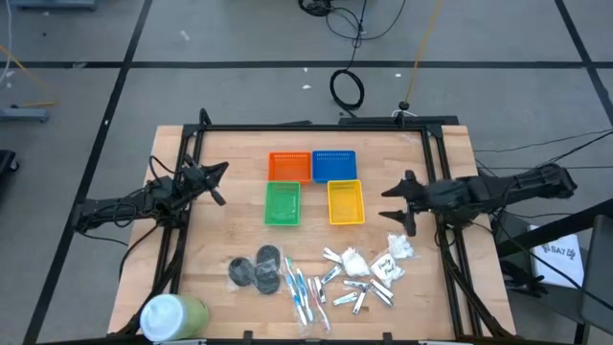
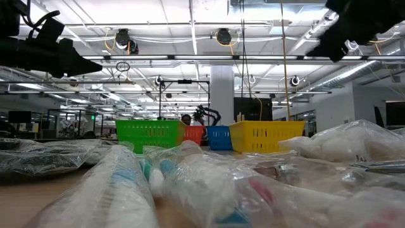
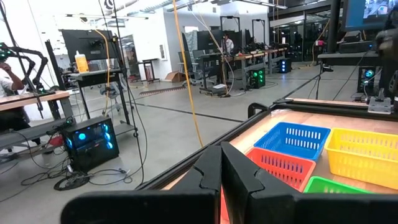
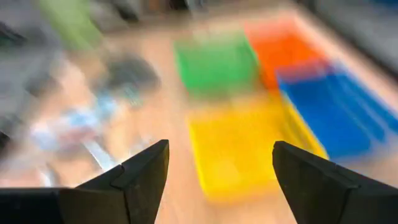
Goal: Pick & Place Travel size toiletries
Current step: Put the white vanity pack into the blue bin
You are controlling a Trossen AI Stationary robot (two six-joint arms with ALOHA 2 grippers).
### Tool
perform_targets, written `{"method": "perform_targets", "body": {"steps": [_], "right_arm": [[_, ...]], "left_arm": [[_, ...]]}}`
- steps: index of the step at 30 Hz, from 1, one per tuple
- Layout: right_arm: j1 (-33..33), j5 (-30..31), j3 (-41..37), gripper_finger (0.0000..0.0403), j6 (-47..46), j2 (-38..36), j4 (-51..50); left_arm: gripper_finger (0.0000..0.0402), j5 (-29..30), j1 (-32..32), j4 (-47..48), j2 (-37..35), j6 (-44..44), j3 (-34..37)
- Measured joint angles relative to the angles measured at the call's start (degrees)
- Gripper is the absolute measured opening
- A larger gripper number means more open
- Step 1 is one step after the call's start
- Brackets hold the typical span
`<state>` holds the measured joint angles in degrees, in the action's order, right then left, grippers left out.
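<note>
White packets (image 1: 395, 251) just below right end effector (image 1: 400, 203)

The toiletries all lie flat near the front edge of the table. Dark grey round discs (image 1: 257, 269) overlap in a clump. At their 3 o'clock lie slim blue-pink-white toothbrushes (image 1: 305, 292), then tiny silver clippers (image 1: 358, 292), with white puffy packets (image 1: 383, 257) at their 1 o'clock.

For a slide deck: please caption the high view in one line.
Four small plastic baskets sit mid-table, toiletries heaped below; open right tool beside the yellow basket.
</note>
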<state>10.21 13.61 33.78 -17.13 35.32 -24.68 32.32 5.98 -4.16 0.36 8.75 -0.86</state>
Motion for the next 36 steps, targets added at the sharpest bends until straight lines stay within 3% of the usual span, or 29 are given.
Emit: {"method": "perform_targets", "body": {"steps": [5, 11, 16, 29, 36], "right_arm": [[1.6, -0.1, 4.6, 0.0266, -17.5, 12.0, -16.5], [4.0, -10.4, 2.9, 0.0263, -33.4, 23.6, -17.8], [5.8, -18.3, 2.8, 0.0263, -42.2, 28.2, -18.5], [10.5, -15.6, 2.8, 0.0263, -46.4, 28.6, -21.4], [11.0, -15.7, -1.5, 0.0263, -45.2, 28.6, -15.4]], "left_arm": [[0.0001, 0.0, 0.0, 0.0, 0.0, 0.0, 0.0], [0.0001, 0.0, 0.0, 0.0, 0.0, 0.0, 0.0], [0.0001, 0.0, 0.0, 0.0, 0.0, 0.0, 0.0], [0.0001, 0.0, 0.0, 0.0, 0.0, 0.0, 0.0], [0.0001, 0.0, 0.0, -0.1, 0.0, 0.0, 0.0]]}}
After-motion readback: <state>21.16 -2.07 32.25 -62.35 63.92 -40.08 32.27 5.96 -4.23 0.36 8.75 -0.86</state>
